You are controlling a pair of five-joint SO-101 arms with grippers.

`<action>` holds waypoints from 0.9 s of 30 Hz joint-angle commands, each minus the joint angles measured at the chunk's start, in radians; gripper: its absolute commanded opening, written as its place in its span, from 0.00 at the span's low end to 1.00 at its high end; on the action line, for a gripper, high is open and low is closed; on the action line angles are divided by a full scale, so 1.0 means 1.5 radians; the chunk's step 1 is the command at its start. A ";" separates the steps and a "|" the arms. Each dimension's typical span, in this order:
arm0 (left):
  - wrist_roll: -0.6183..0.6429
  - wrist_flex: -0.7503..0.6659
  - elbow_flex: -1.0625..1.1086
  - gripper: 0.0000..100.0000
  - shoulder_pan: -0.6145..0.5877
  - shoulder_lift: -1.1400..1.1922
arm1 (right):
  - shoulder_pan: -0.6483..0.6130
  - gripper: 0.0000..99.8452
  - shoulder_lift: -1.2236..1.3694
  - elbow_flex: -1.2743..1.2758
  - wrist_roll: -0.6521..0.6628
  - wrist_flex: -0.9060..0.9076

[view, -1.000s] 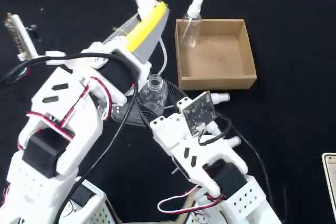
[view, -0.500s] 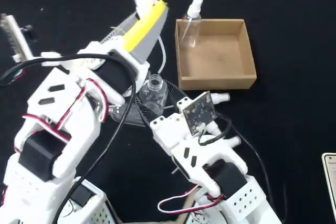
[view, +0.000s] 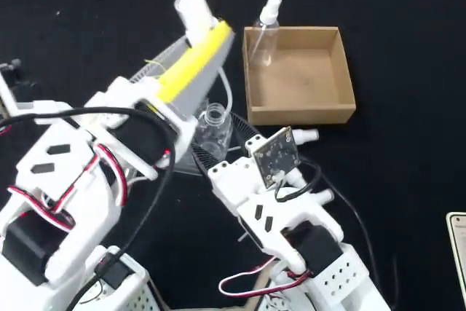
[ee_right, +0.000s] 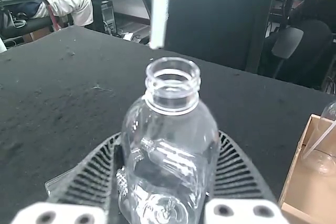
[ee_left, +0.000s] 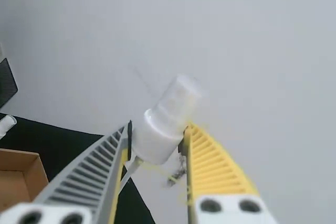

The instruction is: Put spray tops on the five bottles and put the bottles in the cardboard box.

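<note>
Gripping spray top (ee_left: 163,121), left claw (ee_left: 156,141), right claw (ee_right: 168,148) clamps open bottle (ee_right: 172,87) (capped bottle (view: 263,34) in cardboard box (view: 300,115))

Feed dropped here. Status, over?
Left gripper shut on spray top. Right gripper shut on open bottle, tube hanging above its mouth. One capped bottle in cardboard box.

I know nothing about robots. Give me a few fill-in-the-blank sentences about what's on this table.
The left gripper pinches the spray top between grey and ____ fingers.
The right gripper holds a clear bottle that has ____ top on.
The cardboard box holds ____ spray-topped bottle.
Missing words: yellow; no; one.
</note>
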 commanded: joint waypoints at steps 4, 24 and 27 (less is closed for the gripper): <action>-0.039 -0.074 0.053 0.10 0.007 -0.013 | -0.004 0.11 -0.005 -0.004 -0.001 -0.012; -0.062 -0.037 0.074 0.10 0.001 -0.015 | -0.004 0.11 -0.008 -0.003 -0.001 -0.012; -0.062 -0.028 0.074 0.10 -0.032 -0.014 | -0.004 0.11 -0.008 -0.003 -0.001 -0.012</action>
